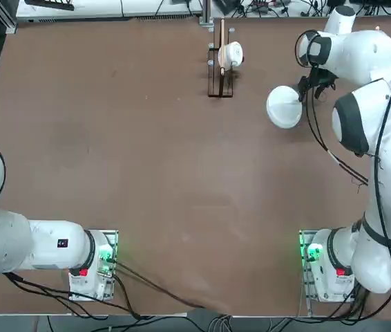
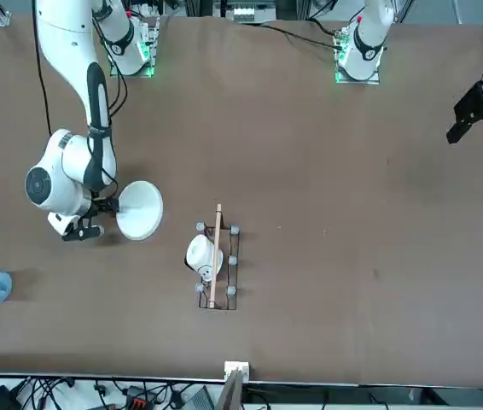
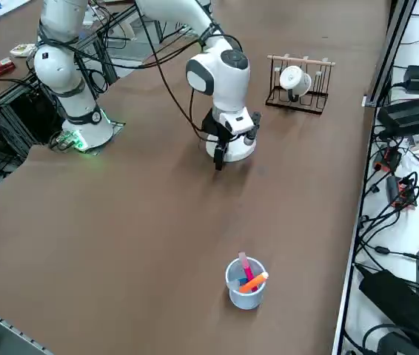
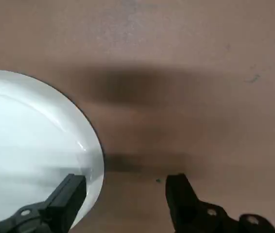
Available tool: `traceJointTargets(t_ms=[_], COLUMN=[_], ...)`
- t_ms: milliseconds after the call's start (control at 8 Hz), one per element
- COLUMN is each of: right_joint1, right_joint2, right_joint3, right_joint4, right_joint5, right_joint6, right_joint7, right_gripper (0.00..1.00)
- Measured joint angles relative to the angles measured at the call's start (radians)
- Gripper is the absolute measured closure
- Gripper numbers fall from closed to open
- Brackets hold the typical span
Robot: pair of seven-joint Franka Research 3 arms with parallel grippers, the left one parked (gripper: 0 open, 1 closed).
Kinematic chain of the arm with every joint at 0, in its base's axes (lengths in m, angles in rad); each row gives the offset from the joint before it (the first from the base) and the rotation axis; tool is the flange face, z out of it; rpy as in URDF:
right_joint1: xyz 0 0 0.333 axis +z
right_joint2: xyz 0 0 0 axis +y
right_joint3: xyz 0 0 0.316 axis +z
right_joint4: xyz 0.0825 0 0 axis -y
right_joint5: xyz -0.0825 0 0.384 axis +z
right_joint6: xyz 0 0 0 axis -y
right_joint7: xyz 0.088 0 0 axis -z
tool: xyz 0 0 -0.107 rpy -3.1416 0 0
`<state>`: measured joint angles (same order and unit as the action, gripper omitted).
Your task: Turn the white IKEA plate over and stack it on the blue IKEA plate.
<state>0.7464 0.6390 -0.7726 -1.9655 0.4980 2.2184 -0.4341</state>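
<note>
A round white IKEA plate (image 1: 283, 106) lies on the brown table at the far right. It also shows in the front view (image 2: 139, 209) and in the right side view (image 3: 243, 154). My right gripper (image 1: 305, 88) hangs low over the plate's right edge, open. In the wrist view the gripper (image 4: 125, 183) straddles the plate (image 4: 30, 136): one finger (image 4: 72, 191) is over its rim, the other (image 4: 179, 187) over bare table. Nothing is held. The blue IKEA plate is hidden or out of view in every frame.
A small black wire rack (image 1: 220, 76) holding a white cup (image 1: 232, 53) stands at the far middle of the table. A clear blue-tinted cup with pens (image 3: 246, 283) sits near the table's right edge. The table's far edge runs well beyond the gripper.
</note>
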Motion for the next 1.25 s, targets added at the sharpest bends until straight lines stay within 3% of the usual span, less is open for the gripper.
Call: traceJointTargets(t_ms=[750,1000,1250], right_joint1=[0.000,0.005,0.041], right_joint2=[0.009,0.003,-0.020], right_joint3=[0.000,-0.008,-0.085], right_joint4=[0.002,0.037,0.103], right_joint5=[0.000,0.002,0.002], right_joint6=[0.008,-0.045,-0.147], right_joint7=[0.000,0.001,0.001], right_gripper=[0.00,0.00,0.00])
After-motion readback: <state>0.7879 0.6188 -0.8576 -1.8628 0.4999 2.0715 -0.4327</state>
